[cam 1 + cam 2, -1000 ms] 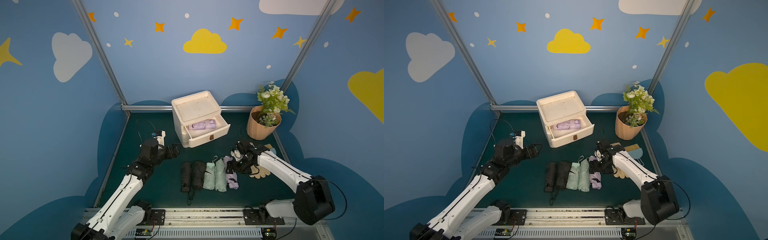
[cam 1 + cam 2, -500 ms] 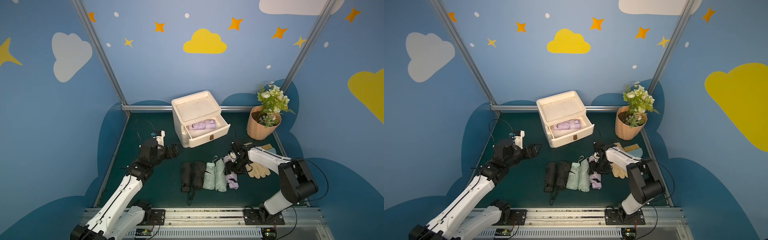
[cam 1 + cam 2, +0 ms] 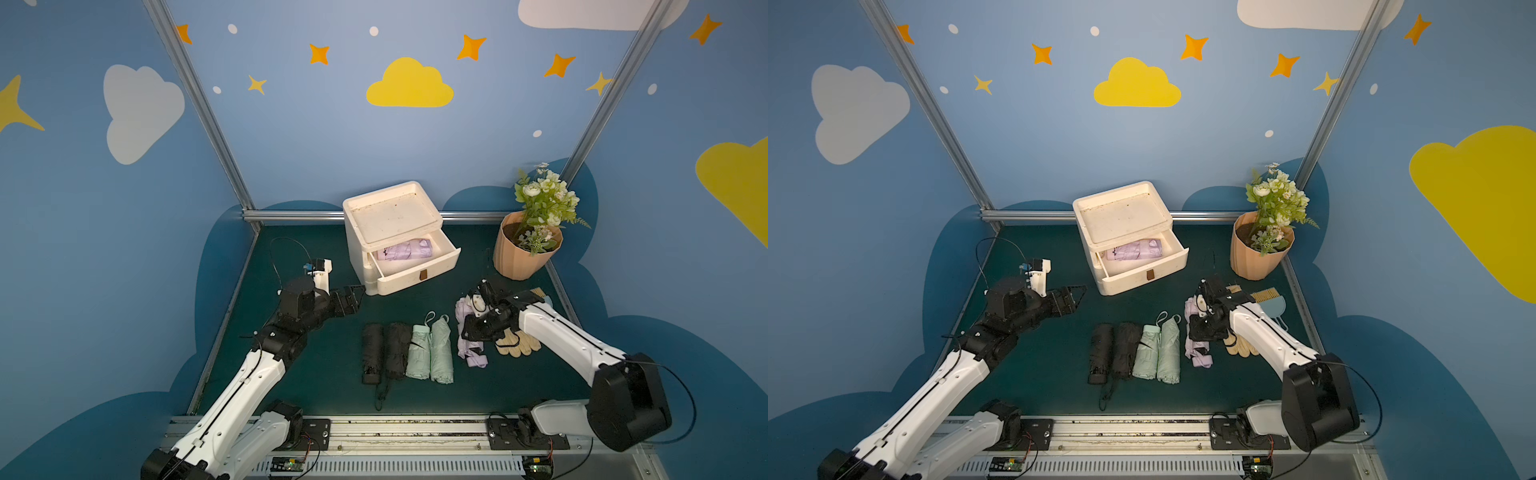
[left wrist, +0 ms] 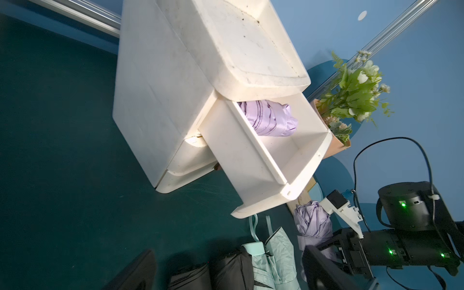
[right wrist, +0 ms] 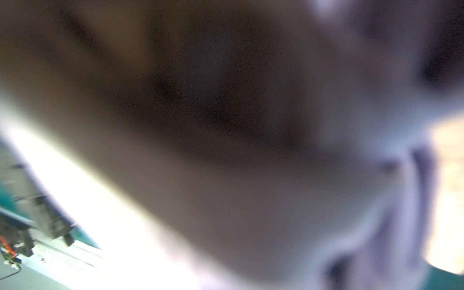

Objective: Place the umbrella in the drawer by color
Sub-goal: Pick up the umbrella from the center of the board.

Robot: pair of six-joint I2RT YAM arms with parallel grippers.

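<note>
Lilac umbrella [image 3: 463, 310] beneath right gripper [image 3: 473, 330], jaws astride it, grip unclear; left gripper [image 3: 354, 296] spread wide

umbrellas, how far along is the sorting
Done: one purple umbrella lies in the open drawer. In hand: the right claw is down on the second purple umbrella, grip unclear. Left: two green umbrellas and two black umbrellas lie on the mat.

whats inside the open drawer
One folded lilac umbrella lies at the back of the open drawer; the front part is bare. The drawer's rear is hidden under the cabinet top.
</note>
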